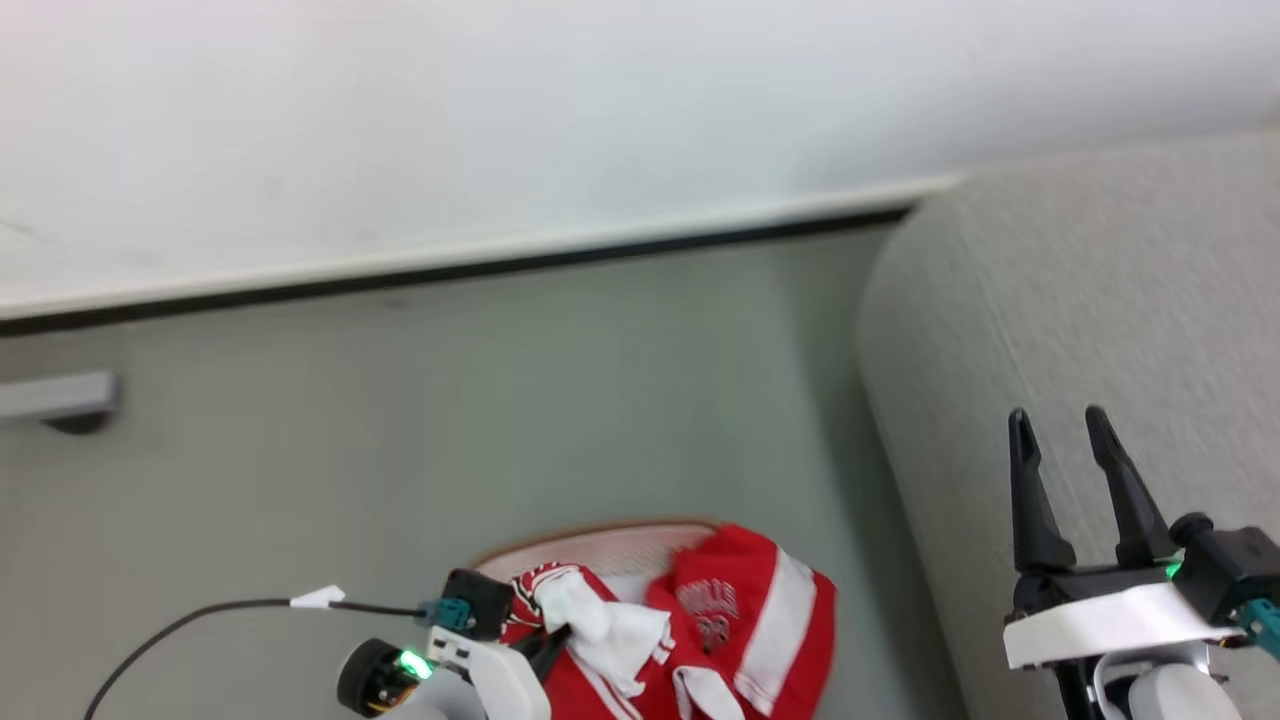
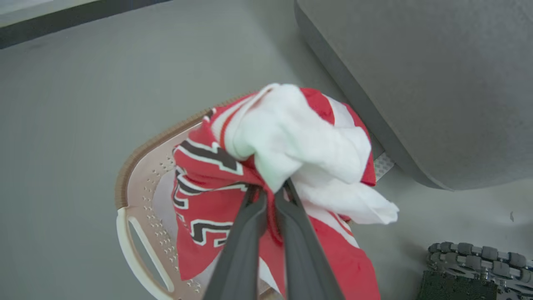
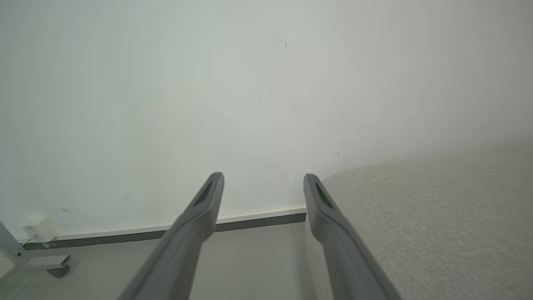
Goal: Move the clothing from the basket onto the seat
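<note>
The red clothing [image 1: 745,620] with white stripes bulges out of the basket [image 1: 610,545] at the bottom of the head view. My left gripper [image 2: 270,189] is shut on a bunched fold of the clothing [image 2: 287,141], red cloth with black-and-white numbers and white lining, lifted above the cream basket [image 2: 137,196]. The grey seat [image 1: 1080,330] fills the right side. My right gripper [image 1: 1060,425] hovers open over the seat [image 3: 437,216], nothing between its fingers.
Grey floor lies between the basket and a white wall with a dark skirting [image 1: 450,270]. A metal foot [image 1: 60,400] stands at the left. A black cable [image 1: 200,615] runs to my left wrist. A ridged robot wheel [image 2: 474,266] sits by the seat's base.
</note>
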Controlling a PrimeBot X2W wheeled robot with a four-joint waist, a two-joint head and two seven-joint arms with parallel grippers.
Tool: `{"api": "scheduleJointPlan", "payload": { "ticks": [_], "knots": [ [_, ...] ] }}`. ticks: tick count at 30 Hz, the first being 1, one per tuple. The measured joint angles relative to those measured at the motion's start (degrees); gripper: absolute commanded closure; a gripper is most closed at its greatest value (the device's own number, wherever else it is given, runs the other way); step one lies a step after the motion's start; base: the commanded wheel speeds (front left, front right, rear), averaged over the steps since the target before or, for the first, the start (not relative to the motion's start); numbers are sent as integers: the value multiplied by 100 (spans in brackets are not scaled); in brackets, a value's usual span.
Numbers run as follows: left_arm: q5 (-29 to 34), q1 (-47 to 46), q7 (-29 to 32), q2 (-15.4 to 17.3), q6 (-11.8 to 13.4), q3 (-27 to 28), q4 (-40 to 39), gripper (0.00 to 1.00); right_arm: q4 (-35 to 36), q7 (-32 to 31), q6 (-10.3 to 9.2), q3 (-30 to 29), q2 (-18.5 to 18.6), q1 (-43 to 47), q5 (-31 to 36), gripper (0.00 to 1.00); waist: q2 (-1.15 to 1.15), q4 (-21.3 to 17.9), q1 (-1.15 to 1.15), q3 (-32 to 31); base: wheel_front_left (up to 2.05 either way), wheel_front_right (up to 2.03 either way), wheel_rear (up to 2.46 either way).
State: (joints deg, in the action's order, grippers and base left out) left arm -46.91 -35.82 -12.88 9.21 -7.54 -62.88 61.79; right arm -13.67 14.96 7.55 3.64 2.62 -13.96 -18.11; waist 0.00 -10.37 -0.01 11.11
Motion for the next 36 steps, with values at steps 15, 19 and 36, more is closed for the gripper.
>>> {"api": "scheduleJointPlan", "payload": {
  "ticks": [15,19,36],
  "knots": [
    [323,75,-221,257,192,1038,-1949,100,-178,0,0,-77,0,369,-14,0,0,1168,-1,-1155,0,0,0],
    [612,118,-224,325,299,1394,-2703,100,-186,0,0,-11,0,389,-63,0,0,1313,0,-1264,0,0,0],
    [968,-88,-203,573,569,2067,-4402,100,-151,0,0,455,1,601,-212,0,0,1327,0,-1285,0,0,0]
  ]
}}
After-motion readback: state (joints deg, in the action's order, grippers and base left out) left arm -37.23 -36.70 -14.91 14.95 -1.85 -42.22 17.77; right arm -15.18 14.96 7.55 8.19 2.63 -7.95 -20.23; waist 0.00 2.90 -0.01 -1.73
